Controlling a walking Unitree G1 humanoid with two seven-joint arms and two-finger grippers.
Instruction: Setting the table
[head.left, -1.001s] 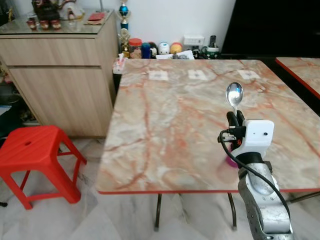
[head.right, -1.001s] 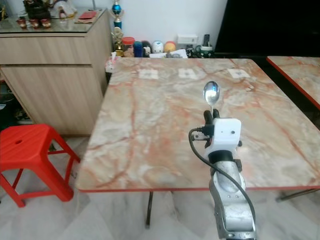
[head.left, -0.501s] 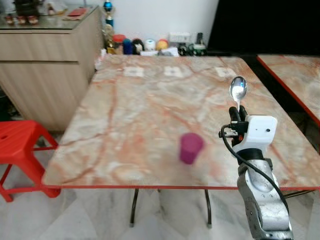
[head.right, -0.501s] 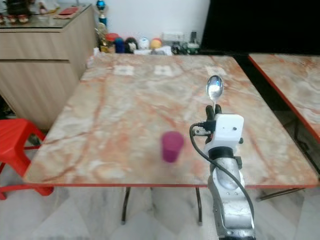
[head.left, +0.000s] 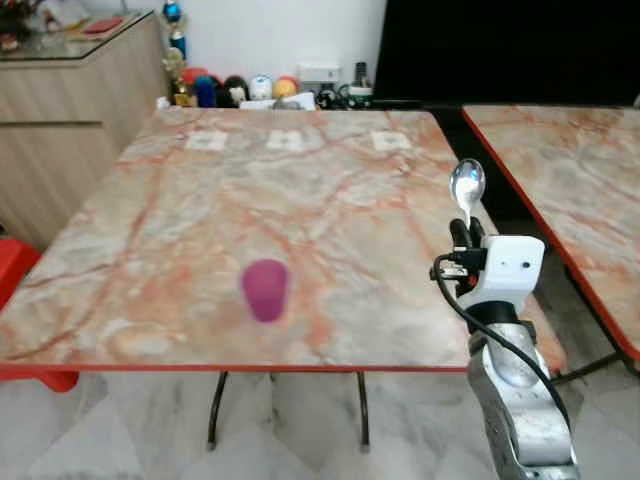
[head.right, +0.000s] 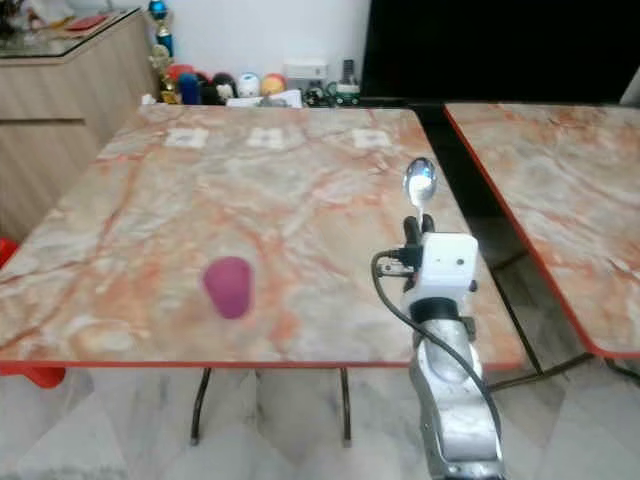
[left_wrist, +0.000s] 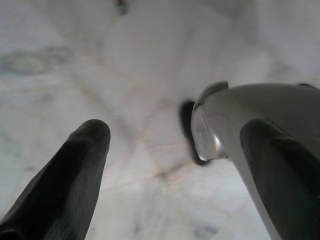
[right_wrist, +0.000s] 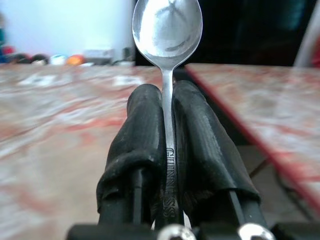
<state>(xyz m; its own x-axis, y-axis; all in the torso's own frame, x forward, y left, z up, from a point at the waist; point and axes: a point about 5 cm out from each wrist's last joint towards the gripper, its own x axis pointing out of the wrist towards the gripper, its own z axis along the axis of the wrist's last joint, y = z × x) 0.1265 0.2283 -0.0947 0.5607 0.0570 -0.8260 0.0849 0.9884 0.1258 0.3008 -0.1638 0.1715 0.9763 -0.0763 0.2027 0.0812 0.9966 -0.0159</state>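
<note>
While the spoon (head.left: 467, 186) stands upright right of centre in the head view, bowl uppermost, its handle is clamped between the two black fingers (right_wrist: 145, 150) of the right gripper (head.left: 466, 233), which are closed narrow upon it. That gripper is raised near the right edge of the marble table (head.left: 150, 260). A purple cup (head.left: 265, 290) stands on the table, lower left of centre, well apart from the spoon. By my judgement the step in hand is carrying the spoon to its place; the next move calls for carrying it further right, towards the second table and away from the cup. The left gripper (left_wrist: 165, 165) hangs over pale floor tiles (left_wrist: 75, 60), fingers spread wide, holding nothing. Small clutter (head.left: 260, 90) lines the far edge; a wooden cabinet (head.left: 60, 120) occupies the upper left and a second table (head.left: 580, 190) the right.
</note>
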